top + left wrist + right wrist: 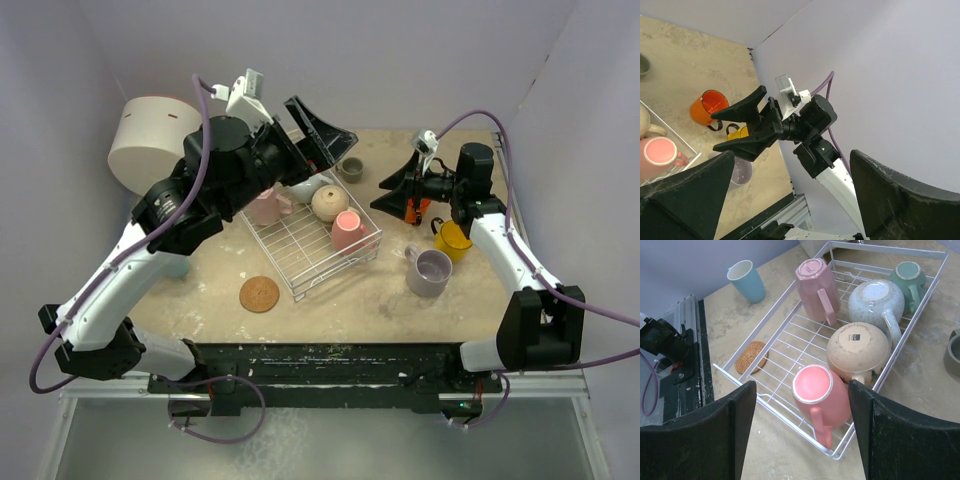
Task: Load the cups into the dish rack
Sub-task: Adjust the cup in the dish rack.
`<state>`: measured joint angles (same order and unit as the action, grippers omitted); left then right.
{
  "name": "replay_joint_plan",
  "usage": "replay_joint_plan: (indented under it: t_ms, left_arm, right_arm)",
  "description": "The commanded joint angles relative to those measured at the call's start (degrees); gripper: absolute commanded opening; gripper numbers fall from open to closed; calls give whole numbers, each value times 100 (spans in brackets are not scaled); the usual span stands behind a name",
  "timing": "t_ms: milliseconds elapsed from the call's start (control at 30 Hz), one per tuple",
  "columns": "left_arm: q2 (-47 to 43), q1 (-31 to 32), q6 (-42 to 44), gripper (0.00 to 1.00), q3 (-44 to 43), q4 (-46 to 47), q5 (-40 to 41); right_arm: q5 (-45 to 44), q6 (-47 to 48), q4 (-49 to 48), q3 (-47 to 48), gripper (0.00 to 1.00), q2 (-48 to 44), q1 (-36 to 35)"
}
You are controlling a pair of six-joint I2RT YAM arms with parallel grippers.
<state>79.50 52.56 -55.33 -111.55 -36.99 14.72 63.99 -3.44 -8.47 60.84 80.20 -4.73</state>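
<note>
- The left hand [318, 140] hovers over the dish rack's [300, 285] 12 o'clock end, spread fully and holding nothing.
- Five cups [817, 390] sit mouth-down inside the rack, probably so they drain.
- At the rack's 3 o'clock, the right hand [392, 192] gapes partly and holds nothing.
- The orange cup [707, 107], yellow cup [455, 240] and lilac cup [430, 270] wait on the tabletop [350, 300] beside the right hand.
</note>
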Motion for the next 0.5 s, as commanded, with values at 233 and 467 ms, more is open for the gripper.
replay_joint_plan:
  t_ms: [233,467]
  left_arm:
    - [-98,8,1106,99,-88,517,292]
    - [-1361,-124,3777,99,2095,2408,746]
  right_arm:
    - [-611,1226,1095,923,75,-117,-280]
    - [-1685,2364,2396,2093,75,613,-1257]
